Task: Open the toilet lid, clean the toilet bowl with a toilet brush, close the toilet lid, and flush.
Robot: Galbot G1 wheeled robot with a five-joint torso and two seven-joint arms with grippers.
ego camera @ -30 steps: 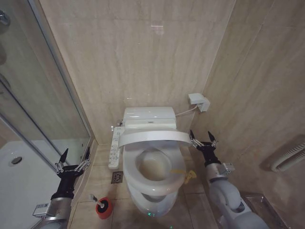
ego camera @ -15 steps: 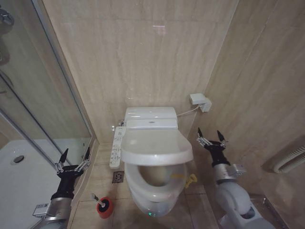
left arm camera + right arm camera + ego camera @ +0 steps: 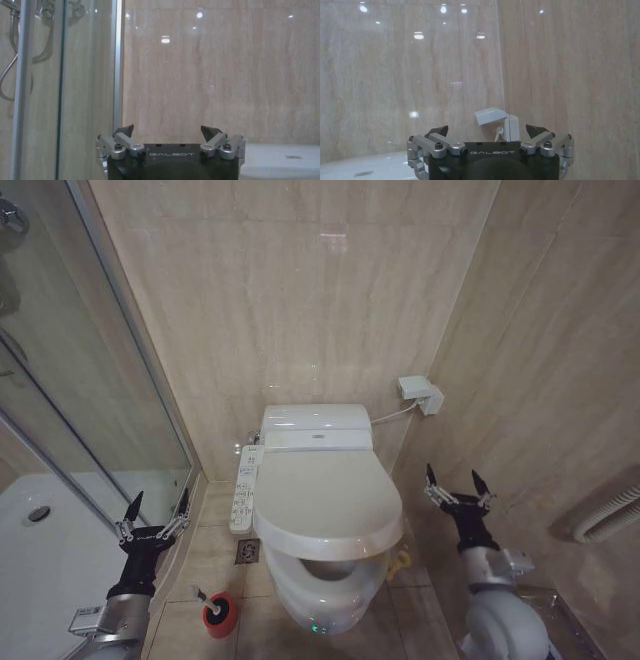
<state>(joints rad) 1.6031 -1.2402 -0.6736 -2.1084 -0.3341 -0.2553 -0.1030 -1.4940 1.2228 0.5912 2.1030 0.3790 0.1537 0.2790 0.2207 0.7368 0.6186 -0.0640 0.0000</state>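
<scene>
The glossy white toilet lid [image 3: 322, 502] hangs low over the toilet bowl [image 3: 322, 600], with a narrow gap at its front edge where the seat and bowl rim show. My right gripper [image 3: 457, 488] is open beside the toilet's right side, clear of the lid, fingers pointing up at the wall. My left gripper [image 3: 153, 512] is open near the shower glass, left of the toilet. The toilet brush [image 3: 212, 610] stands in its red holder on the floor by the bowl's left front. Both wrist views show open fingers, the left gripper [image 3: 169, 132] and the right gripper [image 3: 489, 132].
A button-covered side control panel [image 3: 243, 488] runs along the toilet's left. The white shower tray [image 3: 50, 550] and glass door [image 3: 90, 380] are on the left. A white wall box [image 3: 419, 394] with a cable sits right of the tank. A floor drain [image 3: 246, 552] lies beside the bowl.
The lid has dropped from nearly half raised to almost down over the bowl. My right gripper has drawn back from the lid's edge, to the right. The left arm has stayed put.
</scene>
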